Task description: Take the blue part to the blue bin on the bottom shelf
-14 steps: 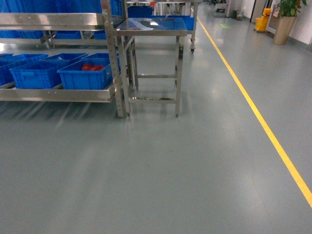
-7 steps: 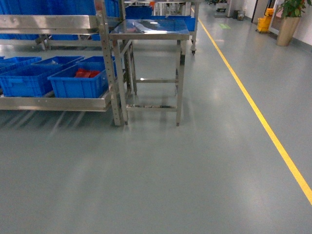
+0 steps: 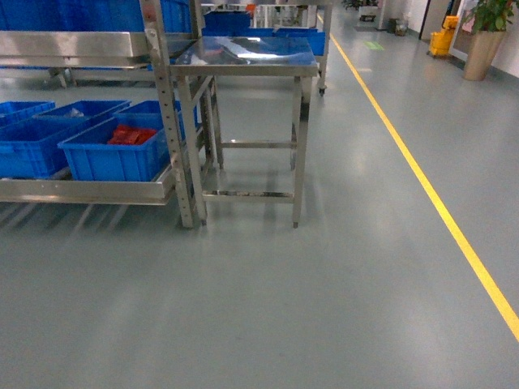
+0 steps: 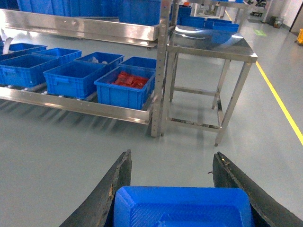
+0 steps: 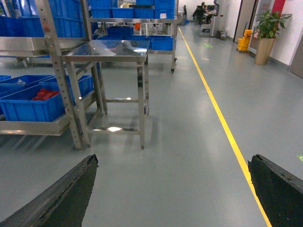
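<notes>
The left gripper [image 4: 182, 189] holds the blue part [image 4: 182, 207] between its two dark fingers [image 4: 116, 187], the jaws closed against its sides; the part shows only in the left wrist view, low in the frame, well apart from the rack. The right gripper [image 5: 173, 189] stands wide, nothing between its jaws. Neither gripper appears in the head view. The step in hand is judged to be the approach to the bottom shelf [image 3: 85, 190], with the placing not yet done. To do it well, bring the base square to the shelf's front rail, stop short of the rack upright [image 3: 172, 121], and keep the left arm level so the part does not slip. The shelf carries a row of blue bins [image 3: 49, 146]; the bin nearest the upright [image 3: 113, 158] already contains red parts [image 3: 130, 135], so it is likely not the target, and the contents of the others cannot be fully told. A small steel table [image 3: 243, 57] stands just beside the rack. The floor [image 3: 284, 300] is smooth, grey and glossy, with a yellow line [image 3: 438, 211] running along the aisle and a potted plant [image 3: 486, 32] far off.
</notes>
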### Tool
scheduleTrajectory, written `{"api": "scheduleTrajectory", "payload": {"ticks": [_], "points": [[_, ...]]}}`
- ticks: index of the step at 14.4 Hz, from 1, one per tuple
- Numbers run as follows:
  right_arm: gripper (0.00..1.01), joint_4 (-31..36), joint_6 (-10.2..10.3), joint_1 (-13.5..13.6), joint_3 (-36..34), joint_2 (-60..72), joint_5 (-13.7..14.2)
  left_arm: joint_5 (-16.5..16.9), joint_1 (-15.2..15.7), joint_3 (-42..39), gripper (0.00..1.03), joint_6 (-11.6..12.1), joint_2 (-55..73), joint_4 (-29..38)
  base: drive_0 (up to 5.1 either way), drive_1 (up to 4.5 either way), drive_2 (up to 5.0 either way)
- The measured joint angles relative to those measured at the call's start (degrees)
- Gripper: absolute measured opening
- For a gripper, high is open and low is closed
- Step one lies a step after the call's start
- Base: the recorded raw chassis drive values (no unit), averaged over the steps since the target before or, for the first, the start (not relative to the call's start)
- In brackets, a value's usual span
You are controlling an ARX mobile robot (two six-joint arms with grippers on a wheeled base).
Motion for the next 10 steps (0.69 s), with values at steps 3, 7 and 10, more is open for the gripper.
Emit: {"api": "scheduleTrajectory", "payload": {"ticks": [3, 7, 10], "points": [[0.98, -0.17, 0.02, 0.0, 0.0, 0.0, 0.0, 0.0, -0.02, 0.0, 0.43, 0.0, 0.02, -0.04, 0.1, 4.34, -4.2], [0.98, -0.28, 0.0, 0.0, 0.0, 0.02, 0.0, -0.02, -0.02, 0.0, 0.43, 0.02, 0.15, 0.02, 0.1, 4.34, -4.2], [0.98, -0.42, 0.02, 0.0, 0.0, 0.0, 0.0, 0.02, 0.0, 0.0, 0.43, 0.02, 0.09, 0.02, 0.1, 4.34, -4.2]]}}
